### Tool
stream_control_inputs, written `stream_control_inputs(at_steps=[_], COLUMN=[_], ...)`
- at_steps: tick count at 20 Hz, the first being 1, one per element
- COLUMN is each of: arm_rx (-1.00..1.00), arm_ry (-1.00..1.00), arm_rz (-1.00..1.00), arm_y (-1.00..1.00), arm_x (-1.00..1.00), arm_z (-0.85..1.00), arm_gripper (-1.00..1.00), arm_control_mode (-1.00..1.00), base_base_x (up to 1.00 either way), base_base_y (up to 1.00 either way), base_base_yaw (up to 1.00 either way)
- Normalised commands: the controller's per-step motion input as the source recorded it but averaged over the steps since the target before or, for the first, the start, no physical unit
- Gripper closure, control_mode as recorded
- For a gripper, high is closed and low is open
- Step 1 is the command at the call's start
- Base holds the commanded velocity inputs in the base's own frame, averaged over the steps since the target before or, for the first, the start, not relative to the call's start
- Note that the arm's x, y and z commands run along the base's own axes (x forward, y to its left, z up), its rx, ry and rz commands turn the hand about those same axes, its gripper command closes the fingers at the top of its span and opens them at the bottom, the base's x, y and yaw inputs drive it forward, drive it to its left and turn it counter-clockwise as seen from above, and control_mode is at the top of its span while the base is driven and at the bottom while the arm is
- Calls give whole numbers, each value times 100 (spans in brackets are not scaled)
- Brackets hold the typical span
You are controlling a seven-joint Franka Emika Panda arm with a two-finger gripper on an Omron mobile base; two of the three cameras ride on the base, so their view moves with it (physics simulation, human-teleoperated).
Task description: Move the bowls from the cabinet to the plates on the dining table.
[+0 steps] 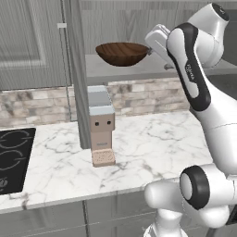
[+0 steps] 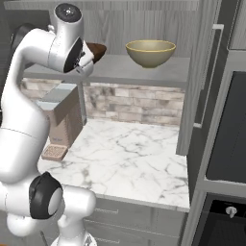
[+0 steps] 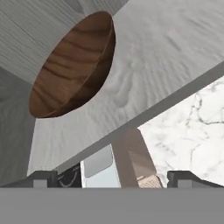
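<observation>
Dark finger tips of the pincer (image 3: pixel 111 178) rise at the two lower corners of the hand view, set wide apart with nothing between them. In the left base view the hand is raised to shelf height at the right side of the open cabinet (image 1: pixel 41 41).

Just ahead of the pincer, on the cabinet's grey wood-grain shelf (image 3: pixel 148 65), sits the dark brown wood-grain bowl (image 3: pixel 72 65); it is upright, and the tips are close to it but not touching. In the left base view this bowl (image 1: pixel 122 53) lies immediately left of the hand. In the right base view it (image 2: pixel 97 50) is largely hidden behind the arm.

Farther along the same shelf, on the far side from the brown bowl, stands the pale yellow-olive bowl (image 2: pixel 150 52), upright and well apart from the pincer.

Below the pincer, under the shelf, a brown-and-grey coffee machine (image 1: pixel 101 125) stands on the white marble counter (image 1: pixel 152 143), against the cabinet's side panel. Beyond it to the left, a black hob (image 1: pixel 14 157) is set into the counter. A dark oven front (image 2: pixel 230 144) occupies the opposite end.
</observation>
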Motion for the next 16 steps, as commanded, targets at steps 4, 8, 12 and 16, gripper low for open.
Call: stream_control_inputs(at_steps=[4,8,12,16], arm_rx=[3,3,3,0], arm_ry=[0,0,1,3], arm_rz=[-3,-2,-2,-1], arm_y=[0,0,0,0], arm_x=[30,33,24,24], arm_z=[0,0,0,0], arm_gripper=[-100,-100,-100,-100], arm_control_mode=[-100,-100,-100,-100], base_base_x=[0,0,0,0], base_base_y=[0,0,0,0], base_base_yaw=[0,0,0,0])
